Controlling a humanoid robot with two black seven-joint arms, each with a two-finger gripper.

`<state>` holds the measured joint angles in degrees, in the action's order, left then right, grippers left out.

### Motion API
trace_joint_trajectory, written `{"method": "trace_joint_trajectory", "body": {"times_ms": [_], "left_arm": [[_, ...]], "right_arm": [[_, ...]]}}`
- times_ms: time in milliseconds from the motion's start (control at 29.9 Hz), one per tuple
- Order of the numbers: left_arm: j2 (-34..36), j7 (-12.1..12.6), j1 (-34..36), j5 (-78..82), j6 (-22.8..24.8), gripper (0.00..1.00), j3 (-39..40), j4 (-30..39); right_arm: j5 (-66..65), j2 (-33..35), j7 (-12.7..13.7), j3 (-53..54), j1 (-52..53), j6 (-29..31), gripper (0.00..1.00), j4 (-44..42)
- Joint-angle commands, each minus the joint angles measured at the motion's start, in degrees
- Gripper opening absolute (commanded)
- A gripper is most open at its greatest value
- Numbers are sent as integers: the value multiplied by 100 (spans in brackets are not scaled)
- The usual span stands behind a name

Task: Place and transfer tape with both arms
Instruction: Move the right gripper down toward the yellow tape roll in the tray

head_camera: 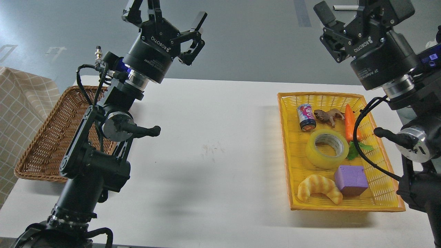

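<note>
The tape (319, 157), a yellow translucent roll with a greyish-white core, lies flat in the middle of a yellow basket (283, 144) on the right of the white table. My left gripper (165, 15) is raised high above the table's far left, open and empty, far from the tape. My right gripper (344, 10) is raised high above the far right, beyond the yellow basket. Its fingers are spread and partly cut off by the top edge, and it holds nothing.
In the yellow basket around the tape lie a small can (306, 117), a brown toy animal (329, 115), a carrot (349, 120), a purple block (351, 179) and a croissant (318, 187). A brown wicker basket (44, 137) stands at the left, partly behind my left arm.
</note>
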<state>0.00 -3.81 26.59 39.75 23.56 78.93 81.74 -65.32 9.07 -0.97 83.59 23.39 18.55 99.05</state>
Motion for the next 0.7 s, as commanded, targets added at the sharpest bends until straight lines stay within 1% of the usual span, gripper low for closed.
{"method": "trace_joint_trajectory", "body": {"times_ms": [0, 167, 334, 568, 668], "left_arm": [[0, 3, 4, -2, 17, 98, 0, 0], [0, 3, -49, -2, 17, 98, 0, -9], [0, 3, -23, -2, 9, 98, 0, -26], [0, 3, -40, -2, 0, 98, 0, -27], [0, 3, -40, 7, 0, 98, 0, -27]], "right_arm": [[-103, 129, 0, 0, 16, 8, 100, 0], [-121, 542, 0, -9, 78, 8, 100, 0], [-314, 1139, -9, -9, 16, 8, 100, 0], [-534, 1254, -9, 0, 7, 8, 100, -8], [-534, 1508, -18, 0, 7, 8, 100, 0]]}}
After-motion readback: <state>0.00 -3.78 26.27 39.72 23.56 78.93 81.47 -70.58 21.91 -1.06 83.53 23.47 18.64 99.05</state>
